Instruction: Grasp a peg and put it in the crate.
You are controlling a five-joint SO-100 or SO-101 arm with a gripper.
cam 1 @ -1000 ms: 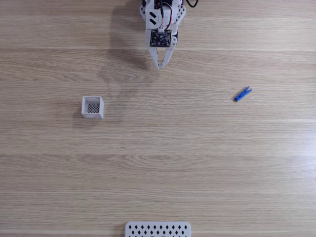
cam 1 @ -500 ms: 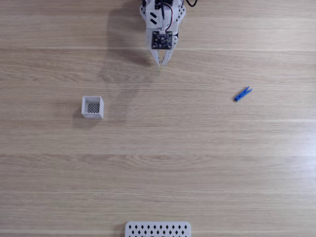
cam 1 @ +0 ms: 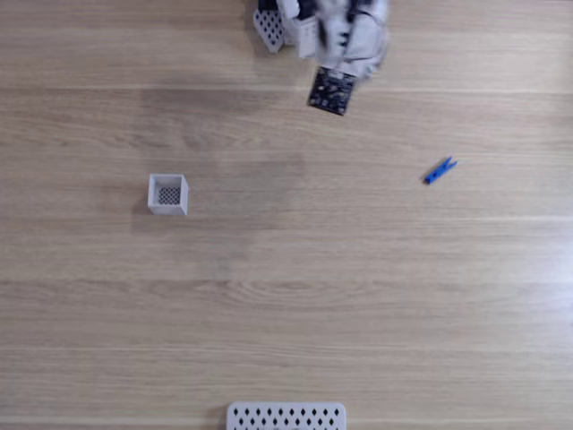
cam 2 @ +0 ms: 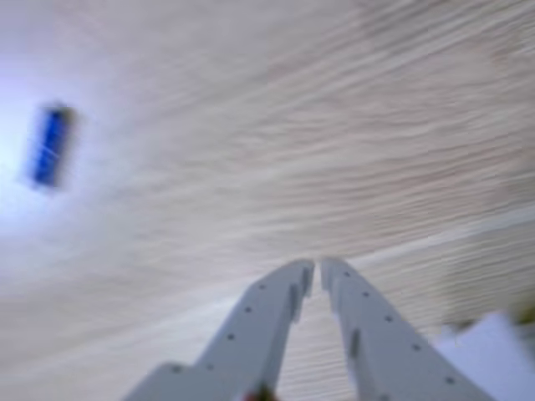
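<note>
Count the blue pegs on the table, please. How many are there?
1. The peg lies flat on the wooden table at the right in the fixed view, far from the crate. The other view shows it blurred at upper left. None seems hidden.

My gripper [cam 2: 316, 267] has pale grey plastic fingers [cam 2: 267, 309] dotted with small screw holes; a black square board [cam 1: 330, 91] rides my white wrist.

The table [cam 1: 358, 296] looks like pale wood with fine grain and a matt, smooth finish. The jaws are matt white plastic, dotted with small holes. Well off from their tips, the peg [cam 2: 48, 146] looks like bright blue plastic. The crate [cam 1: 167, 194] appears white plastic.
</note>
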